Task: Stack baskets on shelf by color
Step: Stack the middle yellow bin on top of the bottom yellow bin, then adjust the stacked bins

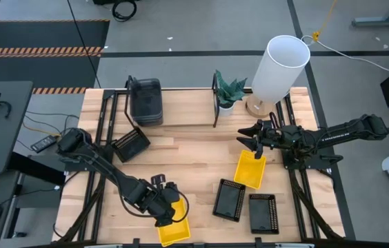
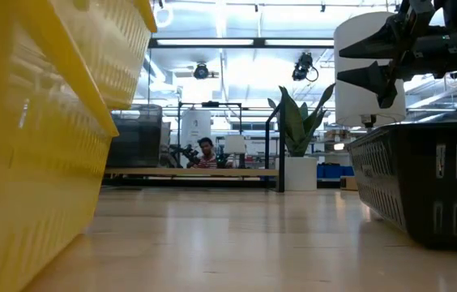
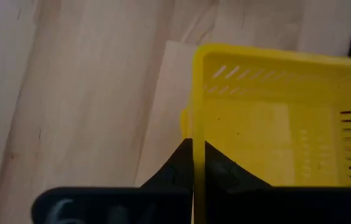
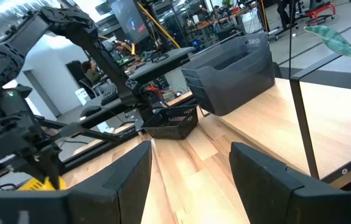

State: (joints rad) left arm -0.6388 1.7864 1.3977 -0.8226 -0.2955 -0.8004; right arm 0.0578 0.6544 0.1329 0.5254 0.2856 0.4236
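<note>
The baskets lie scattered over your wooden surface [image 1: 187, 162]. A yellow basket [image 1: 174, 227] sits at the near edge, and your left claw [image 1: 169, 207] pinches the rim of another held above it: in the left wrist view the two dark fingers [image 3: 222, 171] meet on either side of the thin yellow wall [image 3: 198, 124]. A third yellow basket [image 1: 250, 169] lies toward the right of the middle, just below your right claw [image 1: 255, 138], which hangs above the surface with its fingers spread wide and nothing between them; the right wrist view shows the broad gap between the two fingers [image 4: 132, 177].

Two black mesh baskets [image 1: 230, 200] [image 1: 263, 212] sit side by side near the front right, close together. Another black mesh basket [image 1: 131, 144] lies tilted at the back left, near the shelf [image 1: 181, 110], a light-wood plank with black wire end frames running along the far side. A stack of grey baskets [image 1: 146, 100] stands on the shelf's left end. A small potted plant [image 1: 227, 93] stands at the shelf's right end, beside a white lamp [image 1: 277, 69] on a wooden base.

In the low view you see a person [image 2: 207, 152] far behind the surface
</note>
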